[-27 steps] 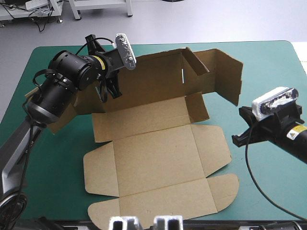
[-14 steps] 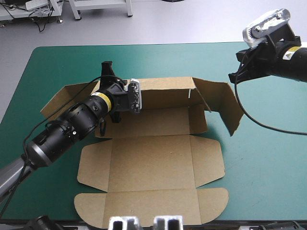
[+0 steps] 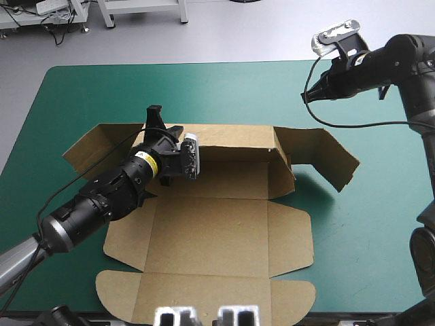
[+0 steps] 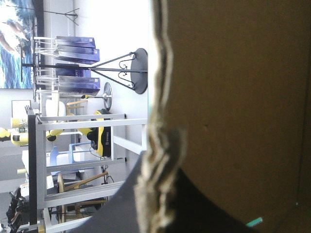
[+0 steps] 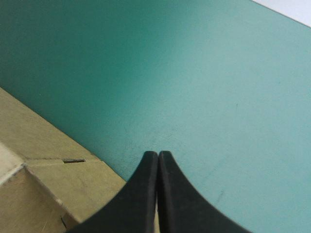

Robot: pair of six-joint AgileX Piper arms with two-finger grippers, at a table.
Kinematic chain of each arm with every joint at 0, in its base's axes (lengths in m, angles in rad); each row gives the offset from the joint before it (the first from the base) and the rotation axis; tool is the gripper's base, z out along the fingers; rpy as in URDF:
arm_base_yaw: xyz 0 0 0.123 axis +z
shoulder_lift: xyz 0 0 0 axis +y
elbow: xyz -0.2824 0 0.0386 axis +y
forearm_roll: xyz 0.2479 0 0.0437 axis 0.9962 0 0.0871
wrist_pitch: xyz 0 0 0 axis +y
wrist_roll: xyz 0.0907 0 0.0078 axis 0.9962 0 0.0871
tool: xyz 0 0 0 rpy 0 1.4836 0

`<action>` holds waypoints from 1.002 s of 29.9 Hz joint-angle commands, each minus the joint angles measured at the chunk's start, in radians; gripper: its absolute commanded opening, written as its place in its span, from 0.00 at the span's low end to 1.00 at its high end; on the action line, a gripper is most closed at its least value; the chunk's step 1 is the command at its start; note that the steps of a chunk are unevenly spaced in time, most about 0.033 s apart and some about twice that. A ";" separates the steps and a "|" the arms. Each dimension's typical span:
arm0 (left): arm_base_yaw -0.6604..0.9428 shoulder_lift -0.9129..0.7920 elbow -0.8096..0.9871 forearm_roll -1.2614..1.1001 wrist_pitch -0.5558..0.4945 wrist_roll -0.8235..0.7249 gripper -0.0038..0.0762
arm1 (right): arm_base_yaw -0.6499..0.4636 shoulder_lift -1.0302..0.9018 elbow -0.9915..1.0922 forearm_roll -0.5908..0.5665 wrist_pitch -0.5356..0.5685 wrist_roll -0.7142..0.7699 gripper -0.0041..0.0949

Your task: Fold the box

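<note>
One end effector (image 3: 163, 127) clamps the box's (image 3: 217, 234) rear wall.

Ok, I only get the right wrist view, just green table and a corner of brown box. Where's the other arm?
Observer: In the high view, the left end effector is at the top edge of the far wall of the box, toward the table's left side.
Operator: Is it holding it?
Observer: It looks so. The left wrist view shows the board's edge pinched between its black fingers.
Operator: Is the box all folded up?
Observer: No. The far wall stands raised, but the near panels and the rounded flaps lie flat on the teal-green cover.
</note>
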 commanded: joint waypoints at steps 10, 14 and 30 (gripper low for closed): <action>-0.007 0.012 -0.025 0.309 0.016 -0.247 0.03 | -0.006 0.145 -0.031 0.138 -0.009 0.041 0.02; -0.007 0.042 -0.025 0.359 0.049 -0.270 0.03 | -0.006 0.172 -0.031 0.175 0.020 0.041 0.02; -0.005 0.056 -0.025 0.487 0.115 -0.471 0.03 | -0.006 0.168 0.103 0.248 0.037 -0.005 0.02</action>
